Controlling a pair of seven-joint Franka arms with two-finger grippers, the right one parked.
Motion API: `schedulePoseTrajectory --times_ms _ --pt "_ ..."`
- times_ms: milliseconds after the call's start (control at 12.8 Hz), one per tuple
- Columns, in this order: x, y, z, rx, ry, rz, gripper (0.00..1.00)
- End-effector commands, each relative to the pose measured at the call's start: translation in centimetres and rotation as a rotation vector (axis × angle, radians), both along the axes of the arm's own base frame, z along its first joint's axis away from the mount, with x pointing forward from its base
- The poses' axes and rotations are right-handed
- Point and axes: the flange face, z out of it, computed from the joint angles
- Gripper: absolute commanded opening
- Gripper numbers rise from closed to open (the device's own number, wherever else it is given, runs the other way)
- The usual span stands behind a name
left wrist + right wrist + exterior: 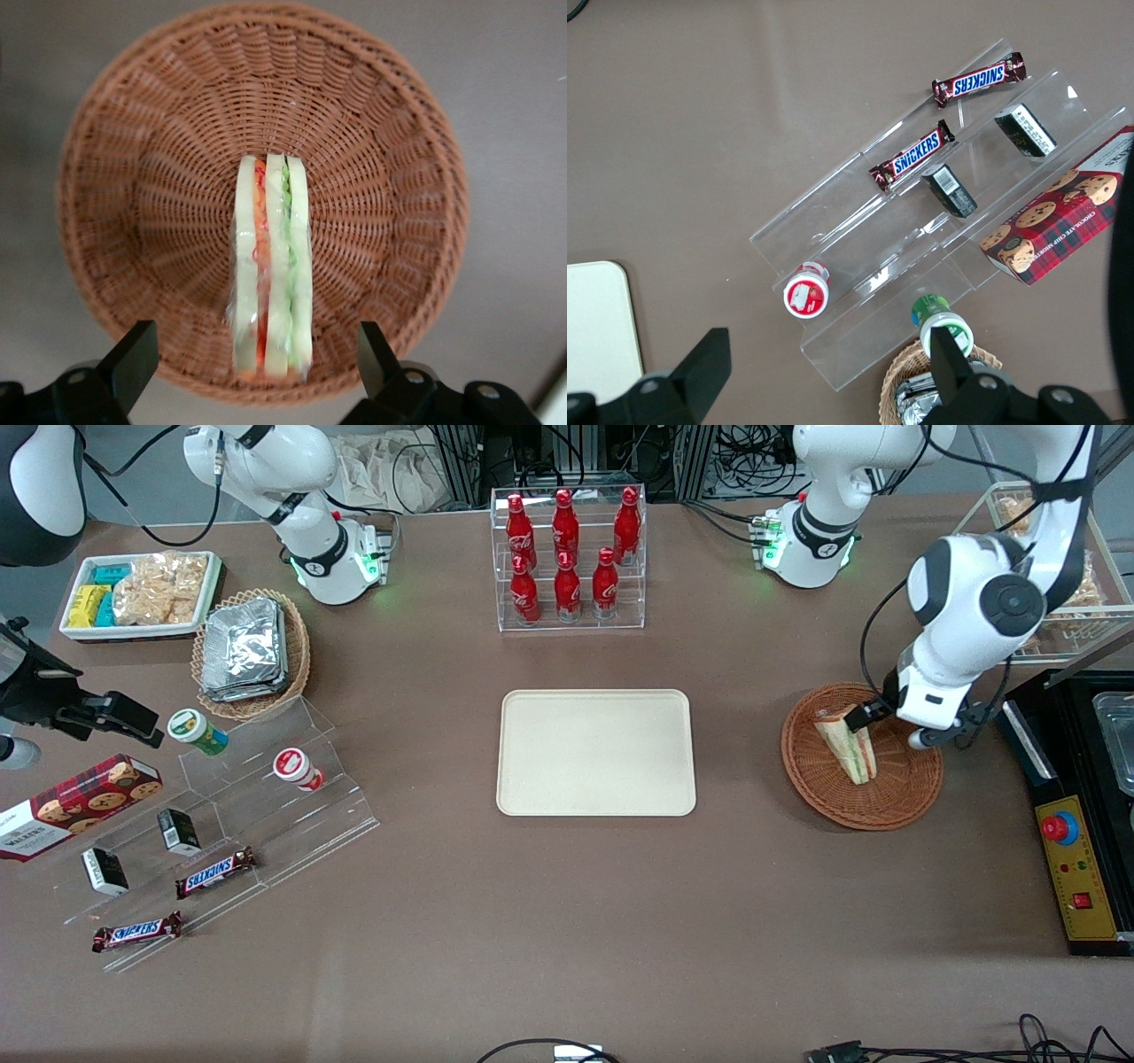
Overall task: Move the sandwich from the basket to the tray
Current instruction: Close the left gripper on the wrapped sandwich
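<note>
Even overhead light, soft short shadows. Gripper [257, 367] over basket [133, 159]; sandwich [270, 266] slightly blurred in wrist view, front view sharp.

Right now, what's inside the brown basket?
Only the sandwich, standing on edge on the woven base of the basket. The gripper hovers open above it, a finger on each side. The weave under the sandwich is covered.

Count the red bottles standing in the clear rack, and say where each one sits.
6: three in the rack's upper row, three in the lower row nearer the camera. None seem hidden.
</note>
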Motion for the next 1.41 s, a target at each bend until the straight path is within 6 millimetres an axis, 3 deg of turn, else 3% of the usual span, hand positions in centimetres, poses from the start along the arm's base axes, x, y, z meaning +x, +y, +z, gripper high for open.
schedulePoseTrajectory --times_ms 0,312,703,781,859,1328 --pt "0.7 0.1 -3.5 0.015 -0.001 0.014 1.0" --pt "0.6 0.0 -6.0 0.018 0.018 0.011 1.0" --pt "0.6 0.0 -6.5 0.019 0.028 0.011 1.0" --pt "0.5 0.0 -6.5 0.019 0.025 0.009 0.71" --pt "0.4 -0.1 -6.6 0.019 0.026 0.009 0.01" --pt "0.4 0.0 -6.7 0.019 0.029 0.014 0.0"
